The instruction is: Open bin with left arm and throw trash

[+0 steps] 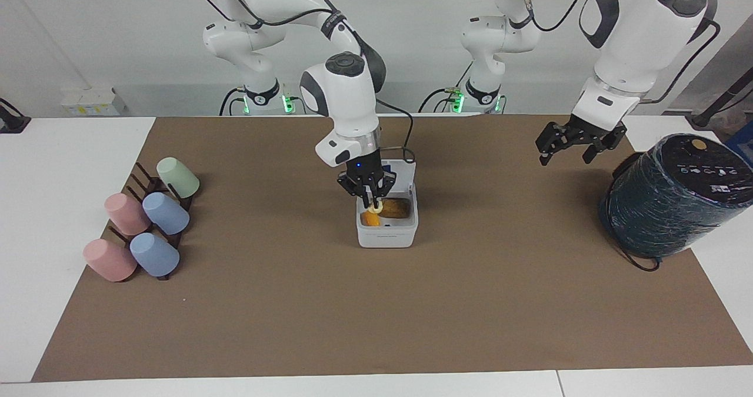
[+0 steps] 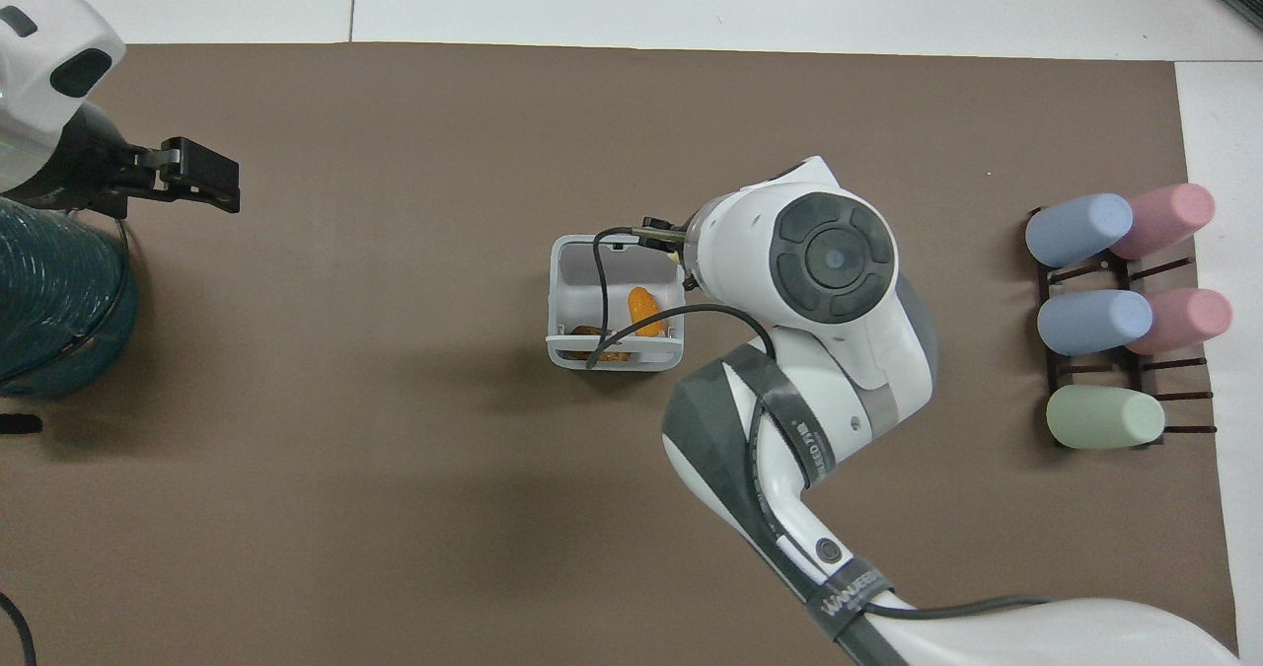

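Here, a counter (image 1: 529,303) under a brown mat carries everything. At the left arm's end stands a dark film-wrapped cylinder (image 1: 676,197); at the right arm's end, pastel cups (image 1: 166,213) lie on a rack. The left gripper (image 1: 567,145) hangs over the mat beside the cylinder, fingers apart and empty. Mid-counter sits the white bin (image 1: 386,232), lid up. The right gripper (image 1: 375,200) hovers over its opening, fingers on a pale yellow lump (image 1: 376,207); whether they clamp it I cannot tell. Inside lie an orange cob piece (image 2: 642,311) and a brownish cob piece (image 1: 395,208).
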`<state>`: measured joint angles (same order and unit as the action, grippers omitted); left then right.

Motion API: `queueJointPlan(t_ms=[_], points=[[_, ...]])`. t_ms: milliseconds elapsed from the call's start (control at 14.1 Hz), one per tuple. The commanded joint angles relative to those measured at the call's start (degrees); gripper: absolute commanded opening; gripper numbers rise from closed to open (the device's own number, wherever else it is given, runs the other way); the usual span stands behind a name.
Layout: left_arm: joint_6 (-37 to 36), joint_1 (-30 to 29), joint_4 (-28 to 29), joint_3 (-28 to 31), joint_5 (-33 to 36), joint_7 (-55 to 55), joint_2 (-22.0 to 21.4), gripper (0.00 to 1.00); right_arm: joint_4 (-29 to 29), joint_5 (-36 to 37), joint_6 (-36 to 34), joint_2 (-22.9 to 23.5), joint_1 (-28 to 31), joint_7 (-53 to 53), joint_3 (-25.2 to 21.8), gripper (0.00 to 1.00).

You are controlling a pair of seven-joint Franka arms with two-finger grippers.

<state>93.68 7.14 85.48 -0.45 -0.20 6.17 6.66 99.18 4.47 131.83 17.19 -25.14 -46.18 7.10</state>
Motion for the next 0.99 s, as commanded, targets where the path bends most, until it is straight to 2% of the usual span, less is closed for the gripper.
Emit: queueJointPlan(t_ms=[0,71,213,640,924], points=[[0.4,-0.3,2.3,0.1,1.3,-1.0,-2.0,1.0,-1.2,-0.9,-0.8,0.4,-0.3,-1.5,0.3,0.87],[0.0,-0.3,2.3,0.1,1.3,-1.5,-2.0,1.0,-1.2,-0.9,-0.8,0.4,-0.3,-2.1,0.3,0.88],[-0.7,-0.4,2.3,0.2,1.3,-3.3,-2.1,1.0,-1.1,-0.8,-0.9,0.1,-0.4,-2.8,0.3,1.0],[-0.9,-0.7,3.0,0.2,1.3,-3.6,-2.6,1.0,-0.8,-0.4,-1.4,0.0,-0.4,-2.9,0.3,1.0],[-0.9,-3.4,3.0,0.2,1.3,-3.6,-2.6,1.0,-0.8,0.3,-1.2,-0.1,-0.1,-2.3,0.3,1.0]])
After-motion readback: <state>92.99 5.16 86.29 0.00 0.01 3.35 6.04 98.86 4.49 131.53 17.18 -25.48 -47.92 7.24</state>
